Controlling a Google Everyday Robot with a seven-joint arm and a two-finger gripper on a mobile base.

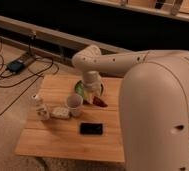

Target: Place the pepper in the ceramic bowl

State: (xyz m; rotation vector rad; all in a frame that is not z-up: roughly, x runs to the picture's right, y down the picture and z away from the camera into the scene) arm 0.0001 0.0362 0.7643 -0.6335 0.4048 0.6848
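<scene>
In front of ceramic bowl (79, 88), arm bent downward, fingers (94, 96) clenched around pepper (100, 102).

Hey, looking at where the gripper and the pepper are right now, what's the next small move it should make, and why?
Probably shift the gripper a little toward the ceramic bowl before releasing. It is shut on the pepper, which hangs beside the bowl's near rim, partly over the wooden table rather than squarely above the green inside.
</scene>
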